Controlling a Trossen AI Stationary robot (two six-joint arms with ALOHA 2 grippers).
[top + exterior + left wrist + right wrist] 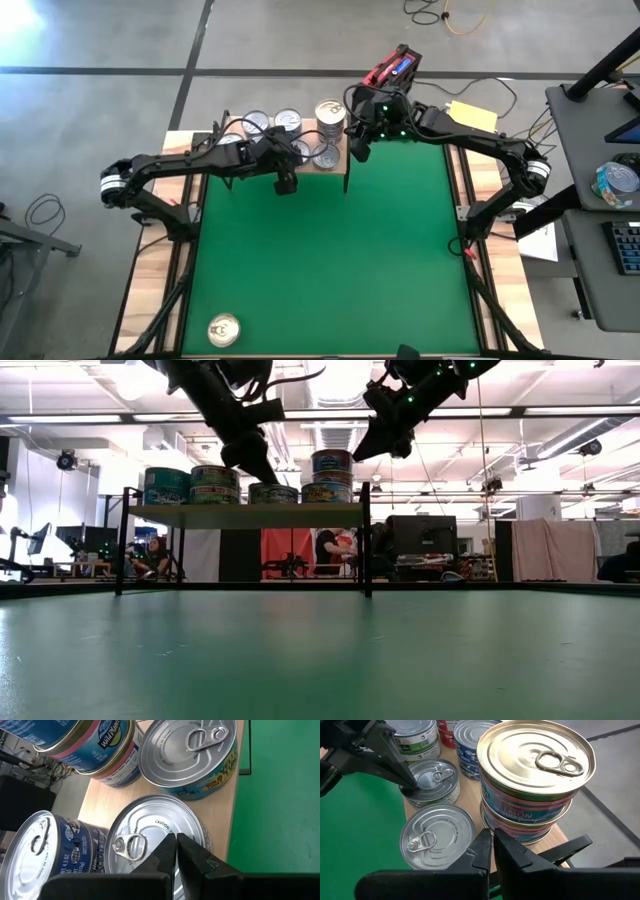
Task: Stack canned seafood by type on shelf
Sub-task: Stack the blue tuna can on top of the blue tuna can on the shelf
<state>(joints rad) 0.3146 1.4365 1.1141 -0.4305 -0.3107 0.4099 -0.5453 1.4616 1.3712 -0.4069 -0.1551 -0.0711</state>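
- High view: both my arms reach over the far edge of the green mat (330, 250). My left gripper (286, 185) hangs at the front edge of the shelf (340, 160), my right gripper (358, 148) just off its right end. Tins crowd the shelf; one gold-topped tin (223, 329) lies alone on the mat's near left corner, well apart.
- Low view: the tins stand in a row on the shelf board, with a two-high stack (331, 476) at its right end. Both grippers hover above, holding nothing.
- Left wrist view: my left fingers (192, 857) are pressed together, empty, over a silver-topped tin (145, 837).
- Right wrist view: my right fingers (512, 852) are closed and empty, beside the gold-topped stack (535, 775).
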